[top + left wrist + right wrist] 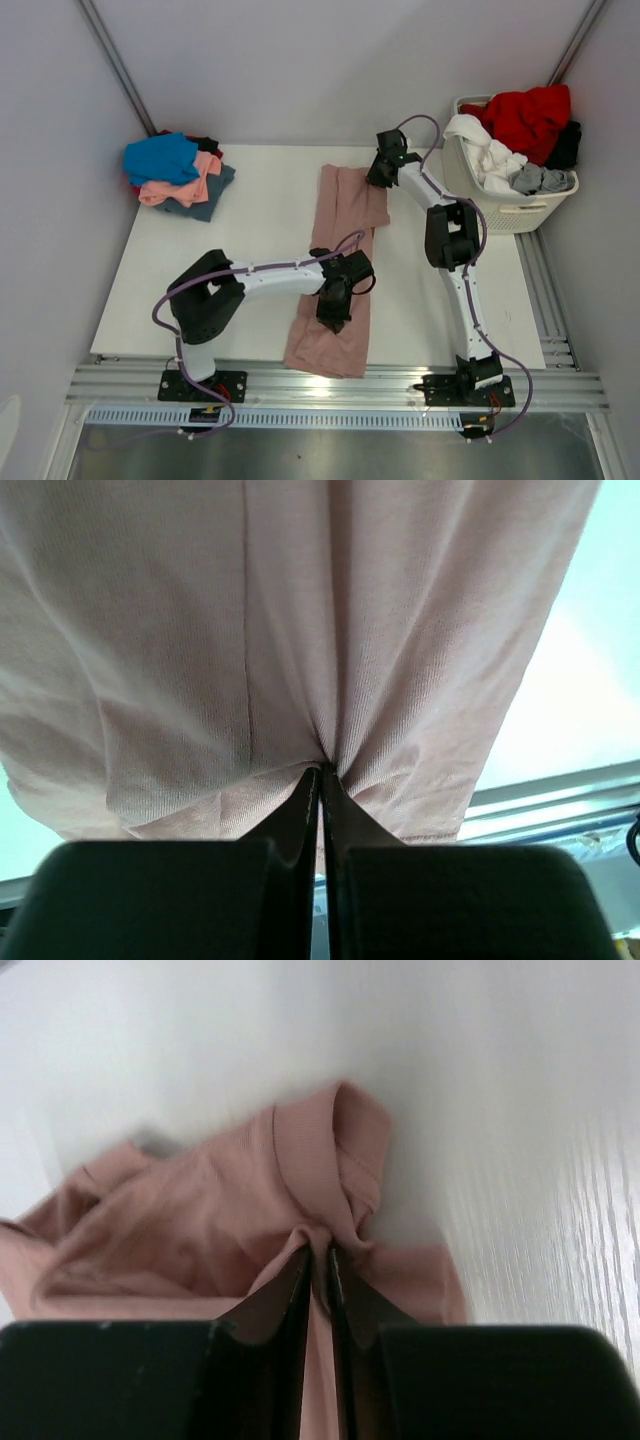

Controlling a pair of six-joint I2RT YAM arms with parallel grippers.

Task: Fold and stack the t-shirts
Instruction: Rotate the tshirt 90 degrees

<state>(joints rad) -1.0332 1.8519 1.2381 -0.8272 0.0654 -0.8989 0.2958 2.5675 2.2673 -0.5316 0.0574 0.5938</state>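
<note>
A white rectangular counter (260, 215), seen from above, its top matt with a faint wood grain. A dusty-pink t-shirt (345, 215), folded lengthwise into a long narrow strip, lies down the middle. It runs from near the far edge to the near edge, where its end slightly overlaps the rim. In the far left corner sits a loose pile of t-shirts (182, 178). A blue t-shirt (160, 158) is on top, a salmon t-shirt (185, 191) under it and a slate t-shirt (216, 194) lowest, with red and dark cloth showing behind. Pile and strip lie well apart.
</note>
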